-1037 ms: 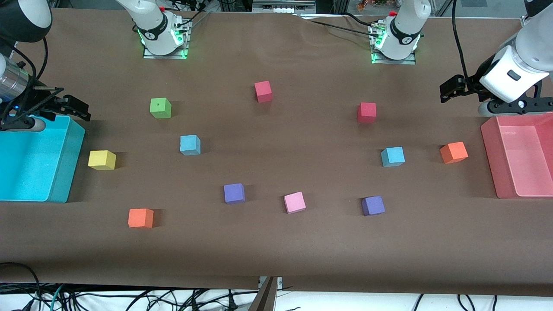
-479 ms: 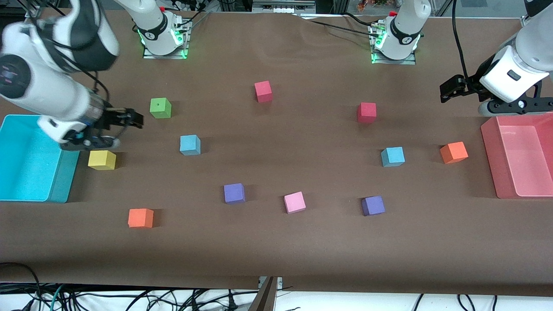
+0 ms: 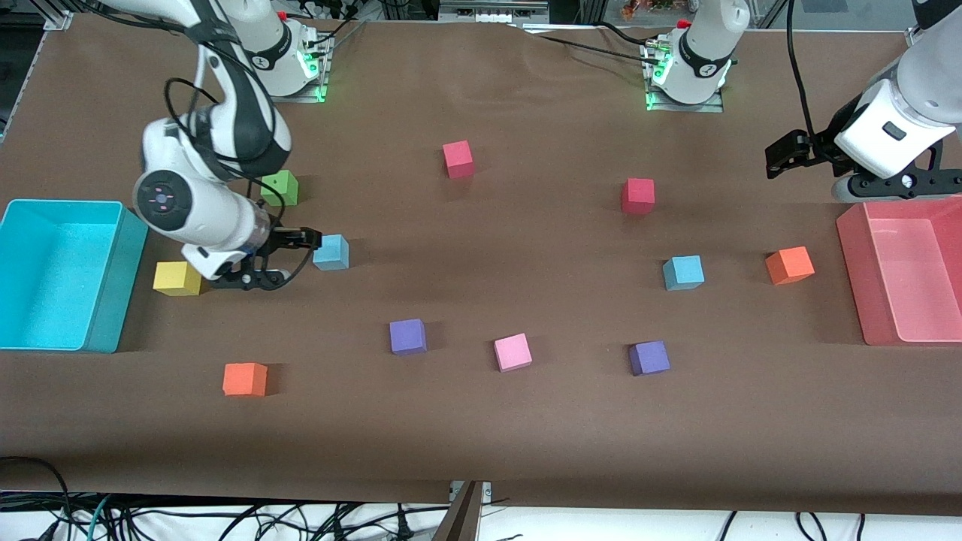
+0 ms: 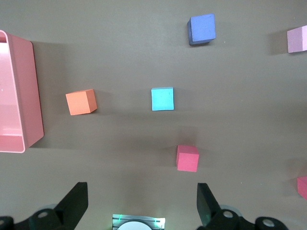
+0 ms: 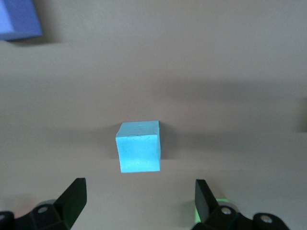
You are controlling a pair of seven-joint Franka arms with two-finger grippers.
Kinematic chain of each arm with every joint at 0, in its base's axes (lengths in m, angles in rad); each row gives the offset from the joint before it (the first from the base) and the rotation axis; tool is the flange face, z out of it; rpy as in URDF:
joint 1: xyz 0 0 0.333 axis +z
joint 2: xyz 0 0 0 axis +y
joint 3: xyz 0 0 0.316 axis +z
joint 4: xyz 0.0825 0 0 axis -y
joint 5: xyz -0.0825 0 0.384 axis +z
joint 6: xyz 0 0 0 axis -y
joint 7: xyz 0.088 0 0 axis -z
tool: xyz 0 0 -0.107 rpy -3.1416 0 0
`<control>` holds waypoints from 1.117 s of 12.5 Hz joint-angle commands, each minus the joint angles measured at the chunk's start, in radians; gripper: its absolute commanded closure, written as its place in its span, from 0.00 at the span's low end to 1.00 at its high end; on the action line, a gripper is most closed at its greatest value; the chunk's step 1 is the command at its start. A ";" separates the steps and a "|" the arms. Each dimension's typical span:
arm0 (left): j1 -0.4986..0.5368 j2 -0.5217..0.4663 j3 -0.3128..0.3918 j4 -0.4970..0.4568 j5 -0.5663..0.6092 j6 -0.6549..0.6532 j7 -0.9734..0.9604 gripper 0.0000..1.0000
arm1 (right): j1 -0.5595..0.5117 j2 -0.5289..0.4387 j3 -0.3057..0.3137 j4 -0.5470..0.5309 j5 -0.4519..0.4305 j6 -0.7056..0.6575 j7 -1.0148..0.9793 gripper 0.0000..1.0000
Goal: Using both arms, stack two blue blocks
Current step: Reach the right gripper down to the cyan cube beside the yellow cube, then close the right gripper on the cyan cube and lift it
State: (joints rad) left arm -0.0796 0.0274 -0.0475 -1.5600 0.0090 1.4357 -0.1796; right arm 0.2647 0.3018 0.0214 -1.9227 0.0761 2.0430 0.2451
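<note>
The right tool (image 3: 304,240) has swung away from the cyan bin (image 3: 15,225) and now hangs spread just beside one blue block (image 3: 331,252), ready to descend. The other blue block (image 3: 683,272) sits near the orange cube (image 3: 789,264). The left tool (image 3: 785,154) waits, spread.

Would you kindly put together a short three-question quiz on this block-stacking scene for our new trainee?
1. True or false: the right hand is shut on a blue block.
2. Which cube is the right hand closest to? A) green cube B) blue block C) yellow cube
3. Fill in: the left hand waits above the table near the ____ bin.

Key:
1. False; its fingers are open and the block lies untouched on the table.
2. B
3. pink
</note>
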 commanded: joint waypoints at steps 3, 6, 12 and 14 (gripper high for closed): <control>0.006 -0.003 0.001 0.014 -0.020 -0.015 0.020 0.00 | 0.059 -0.009 -0.001 -0.206 -0.007 0.259 0.054 0.00; -0.002 -0.004 -0.008 0.014 -0.020 -0.018 0.008 0.00 | 0.074 0.057 -0.003 -0.234 -0.051 0.402 0.051 0.00; -0.005 0.000 0.000 0.014 -0.015 -0.017 0.008 0.00 | 0.073 0.108 -0.008 -0.259 -0.073 0.477 0.042 0.70; -0.005 0.003 0.000 0.014 -0.015 -0.015 0.008 0.00 | 0.074 0.094 -0.008 -0.248 -0.073 0.468 0.039 0.80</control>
State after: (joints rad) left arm -0.0833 0.0275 -0.0520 -1.5600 0.0090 1.4341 -0.1797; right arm 0.3316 0.4160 0.0202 -2.1657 0.0175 2.5050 0.2830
